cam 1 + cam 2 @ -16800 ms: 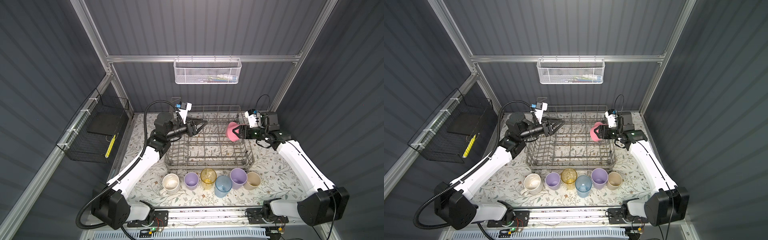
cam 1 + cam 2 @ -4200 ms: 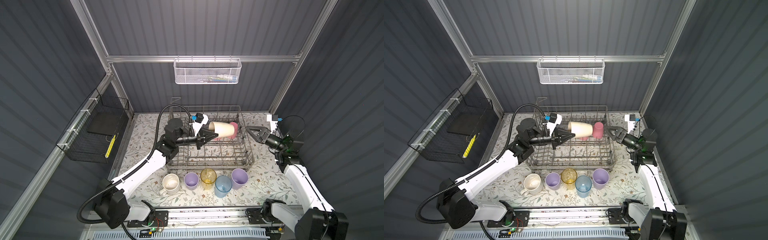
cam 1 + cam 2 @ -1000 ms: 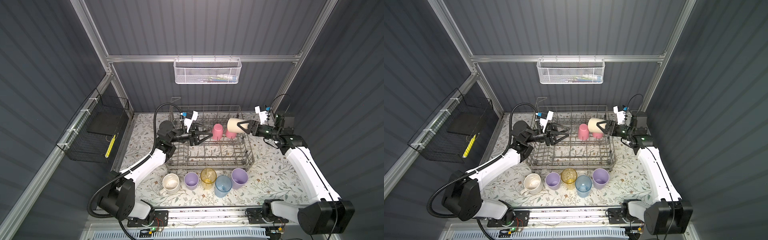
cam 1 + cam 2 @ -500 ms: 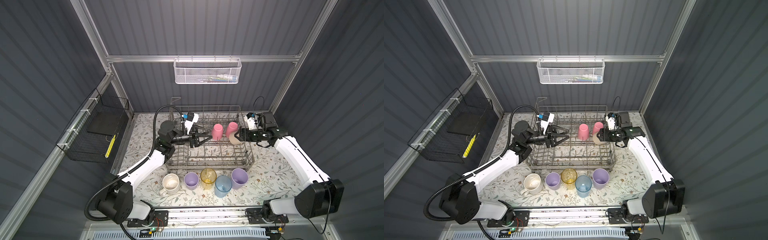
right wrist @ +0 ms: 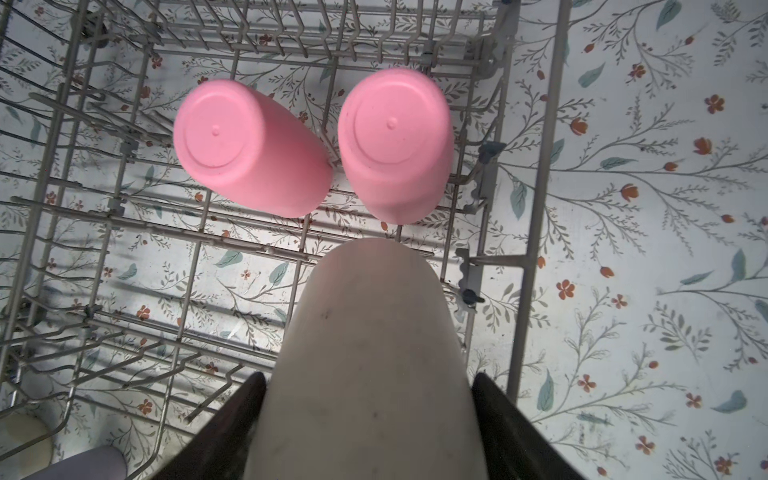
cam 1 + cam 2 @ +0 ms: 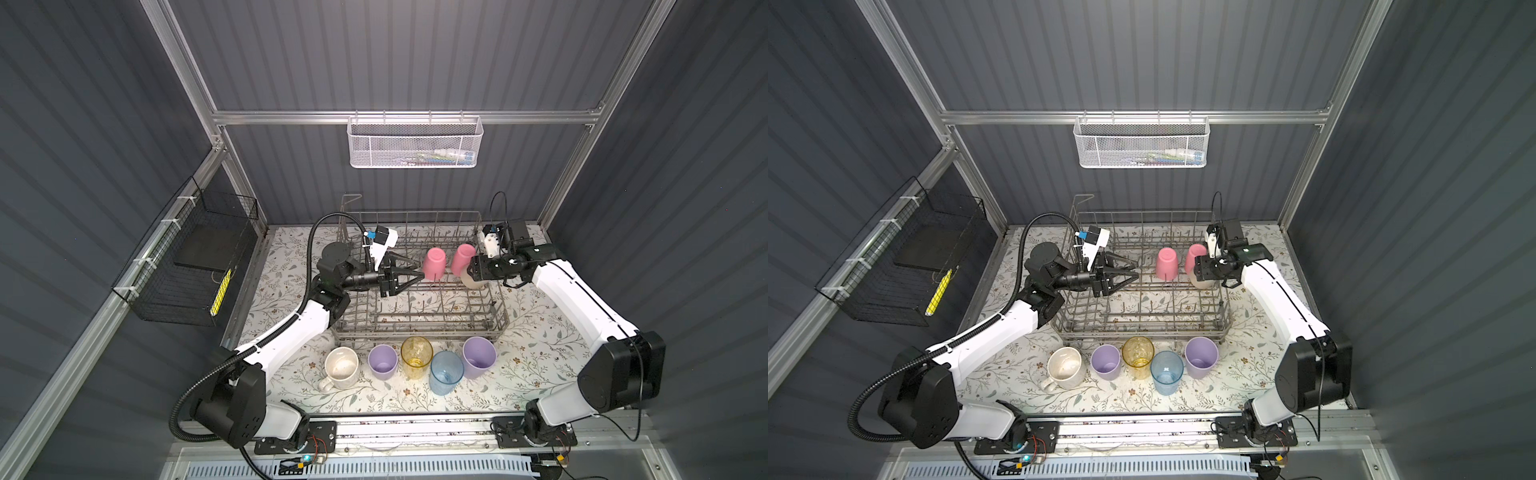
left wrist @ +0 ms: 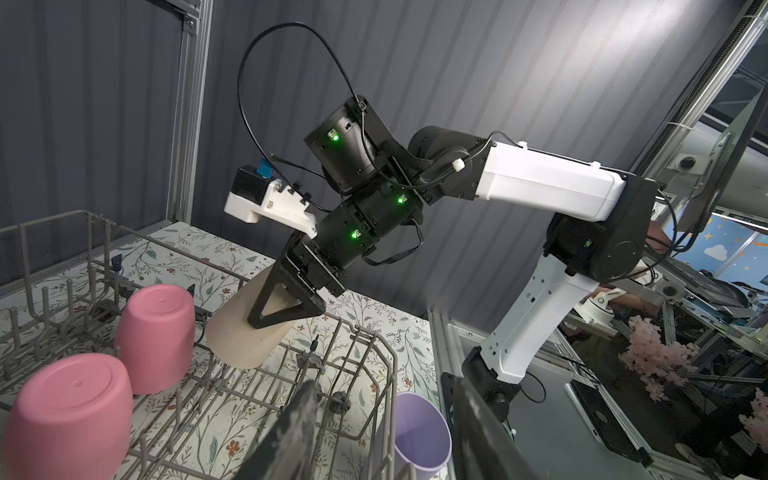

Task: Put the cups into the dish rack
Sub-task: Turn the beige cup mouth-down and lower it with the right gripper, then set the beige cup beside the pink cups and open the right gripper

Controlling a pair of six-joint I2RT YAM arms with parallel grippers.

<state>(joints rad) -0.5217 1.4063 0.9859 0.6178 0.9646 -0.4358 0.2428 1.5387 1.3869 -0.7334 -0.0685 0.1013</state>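
Note:
My right gripper (image 5: 370, 415) is shut on the beige cup (image 6: 471, 282), tilted mouth-down just above the tines at the right side of the dish rack (image 6: 419, 324), beside two upturned pink cups (image 6: 434, 263) (image 6: 462, 258). In the left wrist view the beige cup (image 7: 245, 336) hangs close to the farther pink cup. My left gripper (image 6: 417, 270) hovers open and empty over the rack's left half, pointing at the pink cups. A cream mug (image 6: 341, 365), two lilac cups (image 6: 382, 361) (image 6: 479, 357), a yellow tumbler (image 6: 416, 351) and a blue tumbler (image 6: 446, 372) stand before the rack.
A white mesh basket (image 6: 415, 145) hangs on the back wall and a black wire basket (image 6: 187, 266) on the left wall. The rack's raised wire sides stand below both grippers. A floral mat (image 6: 540, 332) covers the table.
My right gripper, which held a pink cup, now holds the beige cup over the rack's right side, beside the right pink cup. The left arm has shifted a little and come lower.

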